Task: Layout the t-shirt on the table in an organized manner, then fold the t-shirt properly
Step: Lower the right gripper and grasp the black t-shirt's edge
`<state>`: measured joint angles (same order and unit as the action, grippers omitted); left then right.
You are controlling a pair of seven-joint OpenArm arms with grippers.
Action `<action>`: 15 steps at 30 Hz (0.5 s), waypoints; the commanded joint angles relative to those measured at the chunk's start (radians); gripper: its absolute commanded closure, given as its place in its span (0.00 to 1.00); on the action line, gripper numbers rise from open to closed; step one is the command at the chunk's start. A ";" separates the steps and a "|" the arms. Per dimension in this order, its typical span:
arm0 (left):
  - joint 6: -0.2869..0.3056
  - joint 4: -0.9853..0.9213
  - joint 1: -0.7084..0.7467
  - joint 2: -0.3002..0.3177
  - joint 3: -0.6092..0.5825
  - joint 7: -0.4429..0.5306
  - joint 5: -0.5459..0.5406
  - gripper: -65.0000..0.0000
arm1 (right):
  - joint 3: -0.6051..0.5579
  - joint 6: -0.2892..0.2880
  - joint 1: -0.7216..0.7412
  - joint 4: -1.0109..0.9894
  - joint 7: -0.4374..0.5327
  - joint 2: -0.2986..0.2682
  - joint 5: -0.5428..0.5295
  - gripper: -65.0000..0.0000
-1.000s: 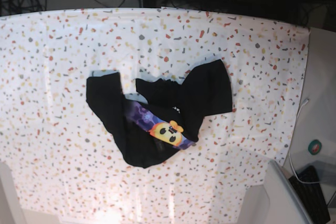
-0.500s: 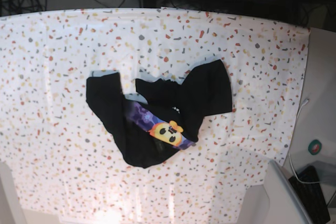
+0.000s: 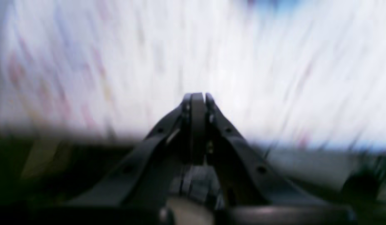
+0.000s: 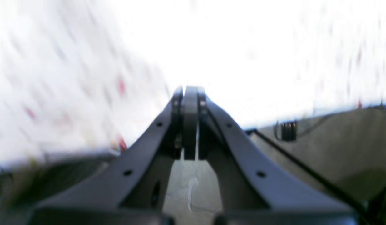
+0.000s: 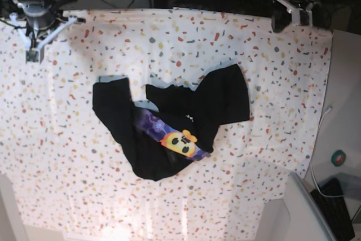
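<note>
Lying crumpled at the middle of the table, the t-shirt shows its purple print. Both grippers are clenched on nothing: the left gripper at 1 o'clock, the right gripper at 10 o'clock, well apart from it.

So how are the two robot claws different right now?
The right gripper hangs over the table at the base view's far left, pointing down. The left gripper sits at the far right edge, more tilted. Both are shut and empty, away from the crumpled t-shirt.
</note>
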<state>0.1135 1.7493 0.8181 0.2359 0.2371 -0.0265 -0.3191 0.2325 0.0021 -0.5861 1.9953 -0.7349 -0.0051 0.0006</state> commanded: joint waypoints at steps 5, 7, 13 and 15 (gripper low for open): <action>-0.001 0.080 -0.064 0.021 0.009 0.013 -0.084 1.00 | -0.083 0.003 0.251 -0.018 -0.076 -0.011 0.003 1.00; -0.001 0.079 -0.122 0.016 0.012 -0.048 -0.087 1.00 | -0.124 0.003 0.364 -0.069 -0.102 -0.009 0.003 1.00; -0.002 0.077 -0.352 -0.019 0.080 -0.465 -0.093 1.00 | -0.192 0.003 0.679 -0.391 -0.110 -0.003 -0.003 0.45; -0.002 0.077 -0.418 -0.050 0.129 -0.544 -0.088 1.00 | -0.192 0.003 0.760 -0.515 -0.070 0.000 -0.003 0.37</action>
<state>0.1059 1.8095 0.3954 0.1780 0.3622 -0.5884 -0.3992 0.0391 -0.0006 0.1566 1.4590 -0.8181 0.0002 -0.0059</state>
